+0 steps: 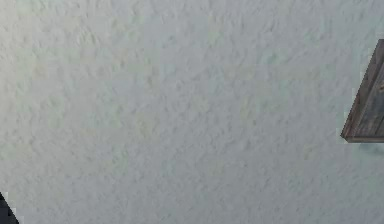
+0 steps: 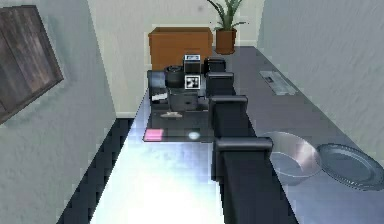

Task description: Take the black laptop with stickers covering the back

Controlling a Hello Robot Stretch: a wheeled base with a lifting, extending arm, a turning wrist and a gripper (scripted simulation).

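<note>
My arm [image 2: 240,150] reaches as a dark bar from the arm side view's bottom edge up over a glossy pale table [image 2: 130,185]. Two white marker squares [image 2: 189,98] stand at its far end. Left of them is the gripper [image 2: 162,86], dark against other dark shapes on the far part of the table. I cannot tell whether the gripper holds anything. The black laptop [image 2: 178,128] lies beneath that spot, with a small pink sticker [image 2: 153,135] and a small white sticker [image 2: 193,132] on it.
A brown cabinet [image 2: 180,44] and a potted plant [image 2: 225,22] stand beyond the table. A grey counter [image 2: 300,105] on the right carries a clear bowl [image 2: 291,156], a grey plate [image 2: 351,165] and a flat object [image 2: 277,82]. The forward view faces a white wall [image 1: 170,110] bearing a framed picture [image 1: 370,100].
</note>
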